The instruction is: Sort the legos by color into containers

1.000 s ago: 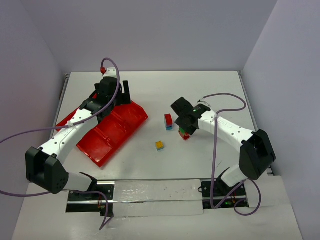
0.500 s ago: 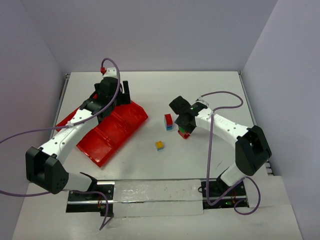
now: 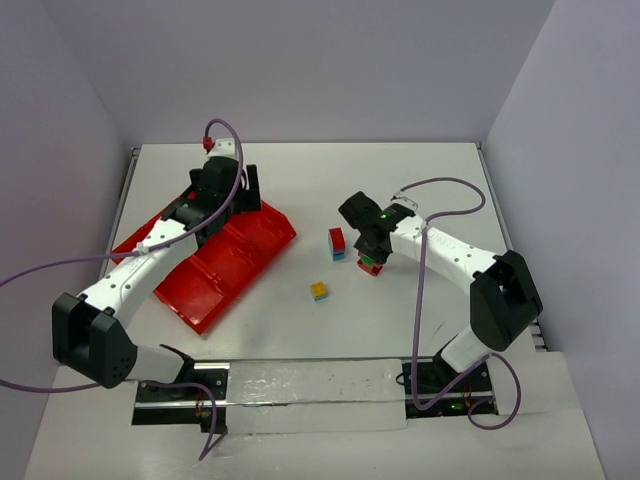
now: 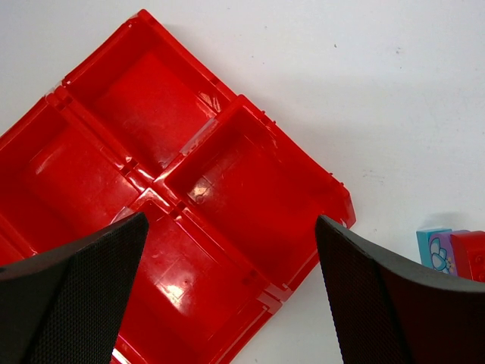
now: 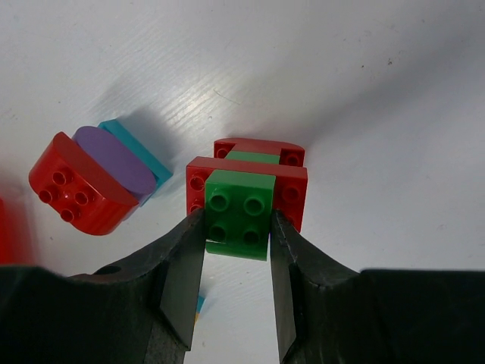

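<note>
Shut tight on a green brick with the right gripper, dark fingers pressed flat against its two sides, studs turned up toward the wrist camera. Seated on a wider red brick, showing past the green at left and right. Right behind that, a second red-and-green piece, touching or very nearly so; cannot tell which. Cannot tell either whether lifted or resting on the white table.

Just to the left in the wrist view, apart from the gripped stack: a rounded red, purple and teal stack standing upright, seen from above as a small red-over-blue block. Nearer the arm bases, alone and apart from both, a yellow-and-blue cube.

Well away on the left side of the table, set at a slant: the glossy red tray. Over it the left gripper, spread wide with nothing held, framing square compartments parted by low walls. At the lower right corner of that view, beyond the tray's edge, a teal piece with a printed face next to a red one, both cut off by the frame.
</note>
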